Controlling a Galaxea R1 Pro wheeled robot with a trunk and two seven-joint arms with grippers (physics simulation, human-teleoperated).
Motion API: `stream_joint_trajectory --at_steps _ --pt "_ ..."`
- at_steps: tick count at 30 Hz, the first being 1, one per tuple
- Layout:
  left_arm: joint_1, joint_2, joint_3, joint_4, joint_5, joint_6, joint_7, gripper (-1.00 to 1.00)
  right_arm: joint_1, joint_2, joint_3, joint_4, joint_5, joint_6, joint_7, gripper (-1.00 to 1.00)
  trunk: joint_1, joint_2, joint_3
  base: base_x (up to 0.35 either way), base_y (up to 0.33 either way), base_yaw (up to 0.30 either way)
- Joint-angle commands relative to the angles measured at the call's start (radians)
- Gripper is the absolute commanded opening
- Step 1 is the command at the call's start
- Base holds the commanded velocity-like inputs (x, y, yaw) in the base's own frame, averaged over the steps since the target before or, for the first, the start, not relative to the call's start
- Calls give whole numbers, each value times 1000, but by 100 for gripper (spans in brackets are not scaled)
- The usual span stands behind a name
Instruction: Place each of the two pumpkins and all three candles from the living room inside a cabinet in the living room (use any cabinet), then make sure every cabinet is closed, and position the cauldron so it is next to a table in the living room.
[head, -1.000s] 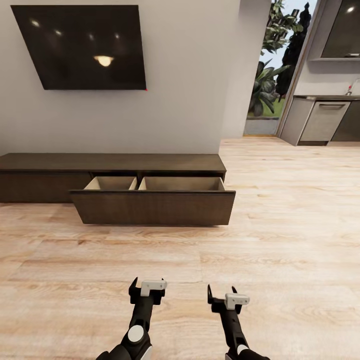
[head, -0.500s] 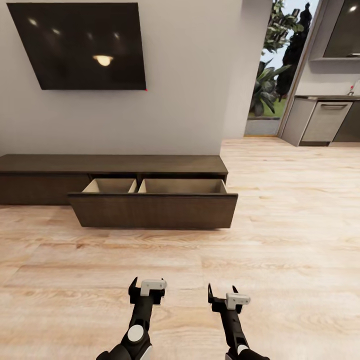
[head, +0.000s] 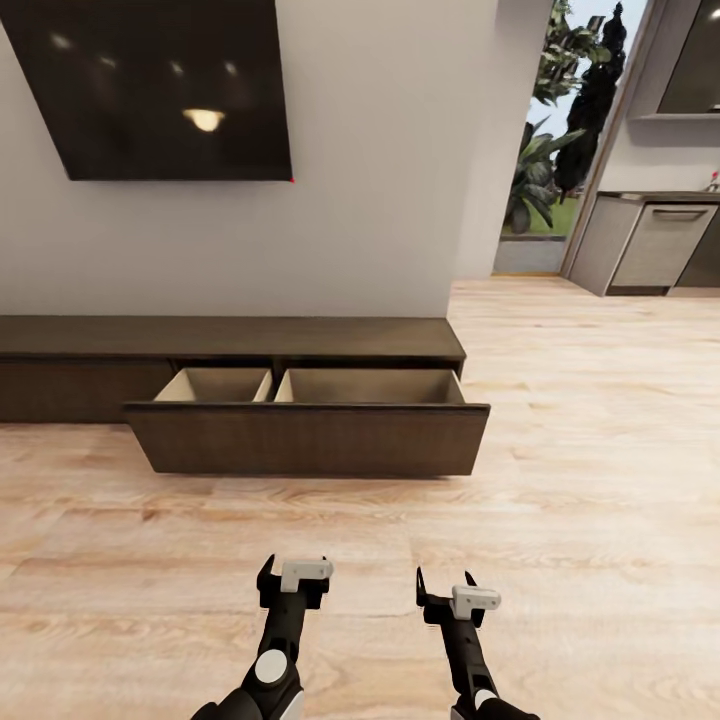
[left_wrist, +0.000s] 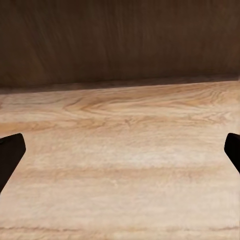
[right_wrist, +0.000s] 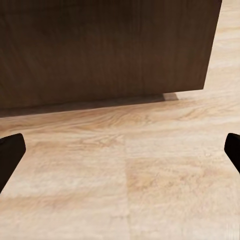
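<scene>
On the wood floor (head: 560, 480), the open-drawered cabinet (head: 300, 437) lies beyond both spread, empty hands (head: 293, 585) (head: 445, 592).

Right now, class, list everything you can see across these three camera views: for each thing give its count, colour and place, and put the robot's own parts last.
cabinet: one, dark brown, long and low against the wall.
drawer: one, dark brown front, pale beige inside, pulled out; what shows of its two compartments holds nothing.
screen: one, black, on the wall above the cabinet.
wall: pale grey, behind the cabinet.
floor: light wood planks, throughout.
kitchen units: grey, far right.
plants: green, outside the far opening.
left gripper: one, black with a white block, low over the floor, open.
right gripper: one, black with a white block, beside the left one, open.
</scene>
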Motion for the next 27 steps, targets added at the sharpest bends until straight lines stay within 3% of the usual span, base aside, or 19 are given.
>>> stream_joint_trajectory --at_steps 1,27 --pt "-1 1 -4 0 11 -8 5 100 0 0 9 0 0 -2 -10 100 0 0 -1 231 2 0" --pt "-1 0 -4 1 11 -7 5 100 -1 0 7 0 0 -2 -10 100 0 0 -1 255 0 0"
